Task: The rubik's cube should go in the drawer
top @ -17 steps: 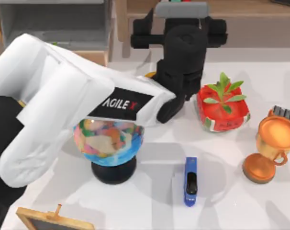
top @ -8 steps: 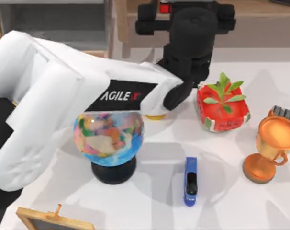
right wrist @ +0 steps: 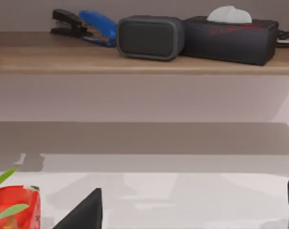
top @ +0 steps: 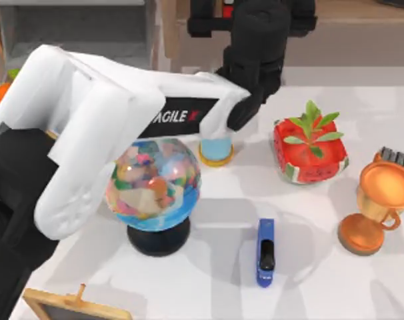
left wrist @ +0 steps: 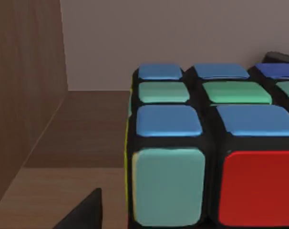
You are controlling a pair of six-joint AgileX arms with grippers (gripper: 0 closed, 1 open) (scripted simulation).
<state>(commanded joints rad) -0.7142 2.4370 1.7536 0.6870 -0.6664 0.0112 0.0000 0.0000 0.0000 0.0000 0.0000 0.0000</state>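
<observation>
Risk of collision: left hand [top: 250, 11], open at rubik's cube [left wrist: 201, 157], up at 12 o'clock beside wooden shelf wall [left wrist: 25, 95]. Drawer [top: 75, 30] open at 11 o'clock. Could clip that wall swinging across, jarring cube. Right arm parked facing shelf.

You have even, bright light from above across the white table [top: 322, 293], with soft grey shadows pooling beside the globe [top: 153, 187], the blue stapler [top: 265, 252] and the trophy [top: 379, 207], and a small pale highlight on the globe's upper left. In the left wrist view the rubik's cube [left wrist: 206, 148] sits so close that its tile edges look soft, its blue tiles catching a gentle sheen against dimmer brown wood behind. The right wrist view is softer still, with a broad shaded band under the shelf [right wrist: 135, 59].
</observation>
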